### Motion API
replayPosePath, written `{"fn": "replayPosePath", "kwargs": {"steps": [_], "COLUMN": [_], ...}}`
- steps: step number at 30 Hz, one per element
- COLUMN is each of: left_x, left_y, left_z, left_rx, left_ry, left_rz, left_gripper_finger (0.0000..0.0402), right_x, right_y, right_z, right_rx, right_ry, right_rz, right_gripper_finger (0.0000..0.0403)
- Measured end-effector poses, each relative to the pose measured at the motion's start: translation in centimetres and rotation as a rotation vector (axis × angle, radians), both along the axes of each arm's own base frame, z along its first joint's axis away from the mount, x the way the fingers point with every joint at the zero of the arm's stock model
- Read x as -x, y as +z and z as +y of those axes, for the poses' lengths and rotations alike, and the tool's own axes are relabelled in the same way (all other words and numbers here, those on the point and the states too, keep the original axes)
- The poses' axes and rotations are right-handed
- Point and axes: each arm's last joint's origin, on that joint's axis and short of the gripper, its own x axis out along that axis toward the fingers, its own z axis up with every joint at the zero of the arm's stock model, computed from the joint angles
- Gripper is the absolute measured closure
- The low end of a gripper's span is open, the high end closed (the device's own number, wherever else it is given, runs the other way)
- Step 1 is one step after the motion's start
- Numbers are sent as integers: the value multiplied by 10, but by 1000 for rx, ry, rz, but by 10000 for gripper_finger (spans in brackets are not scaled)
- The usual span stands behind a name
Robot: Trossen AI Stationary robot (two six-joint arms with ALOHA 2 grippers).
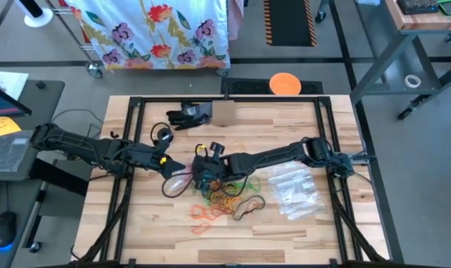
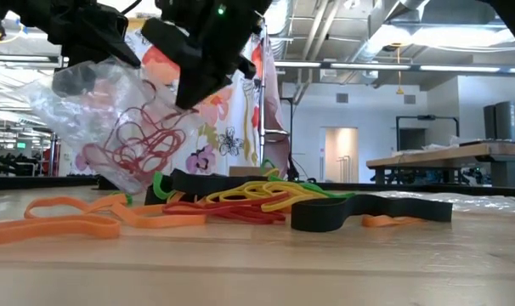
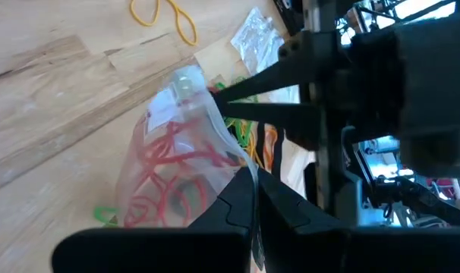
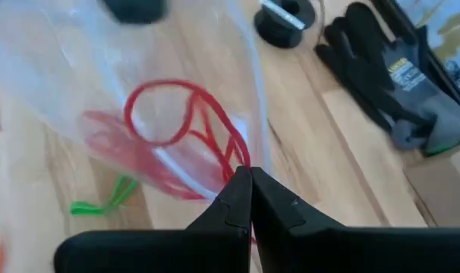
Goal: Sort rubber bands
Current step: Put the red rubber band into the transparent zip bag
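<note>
Arms: two, one pincer each, left pincer [image 1: 168, 165], right pincer [image 1: 199, 168].
Held bag [image 1: 177, 181]: one, clear, several red bands [image 2: 143, 136] inside.
Spare bags [image 1: 294, 190]: small heap, count unclear.
Loose bands [image 1: 225, 199] on surface [image 1: 285, 231]: many, uncountable.
Black gloves [image 1: 187, 115]: apparently two.
Orange disc [image 1: 284, 83]: one.

The left pincer [image 3: 253, 199] pinches a clear bag [image 3: 181, 163] holding red rubber bands [image 3: 169, 178].

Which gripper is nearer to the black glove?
Right. The right gripper is just below the glove at the bag; the left gripper is beside it, slightly farther.
</note>
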Motion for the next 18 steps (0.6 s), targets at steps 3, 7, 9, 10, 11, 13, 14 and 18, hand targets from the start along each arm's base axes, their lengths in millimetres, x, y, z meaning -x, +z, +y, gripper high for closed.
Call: {"fn": "replayPosePath", "kwargs": {"steps": [3, 7, 9, 10, 11, 13, 14, 18], "left_x": [0, 0, 0, 0, 0, 0, 0, 0], "left_y": [0, 0, 0, 0, 0, 0, 0, 0], "left_z": [0, 0, 1, 1, 1, 1, 1, 1], "left_rx": [0, -3, 0, 0, 0, 0, 0, -3], "left_ry": [0, 14, 20, 22, 23, 23, 24, 23], "left_rz": [-1, -3, -3, -3, -3, -4, -4, -3], "left_gripper_finger": [401, 402, 402, 402, 402, 402, 402, 402], "right_x": [-4, -13, -15, -15, -15, -15, -15, -14], "right_y": [4, 13, 16, 16, 15, 13, 13, 11], "right_z": [1, -8, -14, -17, -20, -23, -26, -33], "right_rx": [9, -48, -84, -94, -100, -100, -102, -135], "right_ry": [32, 130, 156, 161, 160, 155, 152, 127], "right_rz": [-43, -102, -121, -119, -115, -102, -99, -77], "right_gripper_finger": [403, 403, 403, 403, 403, 403, 403, 394]}}
